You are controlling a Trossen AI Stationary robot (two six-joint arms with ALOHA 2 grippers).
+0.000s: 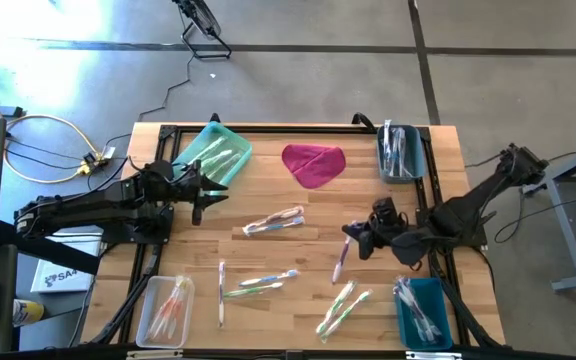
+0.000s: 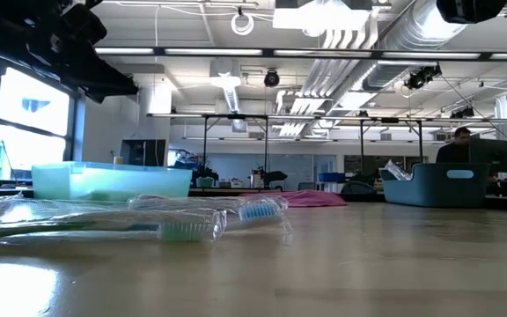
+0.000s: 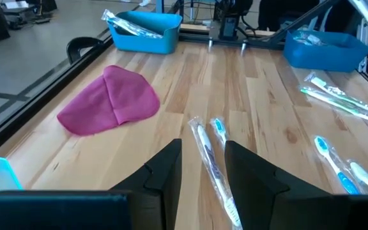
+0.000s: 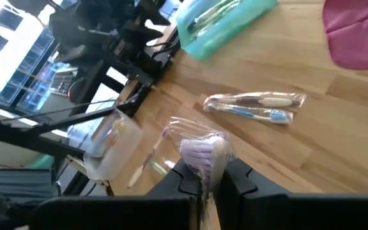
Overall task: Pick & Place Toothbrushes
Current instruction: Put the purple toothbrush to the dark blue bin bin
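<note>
Part done: four bins hold some wrapped toothbrushes (image 1: 268, 282), yet several lie loose on your wooden counter (image 1: 298, 205). Right gripper (image 4: 213, 167) jaws clench a purple-headed wrapped toothbrush (image 4: 204, 151); left gripper (image 3: 202, 167) jaws released, empty.

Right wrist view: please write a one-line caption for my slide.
Right gripper shut on a wrapped purple toothbrush, above the wooden table.
</note>
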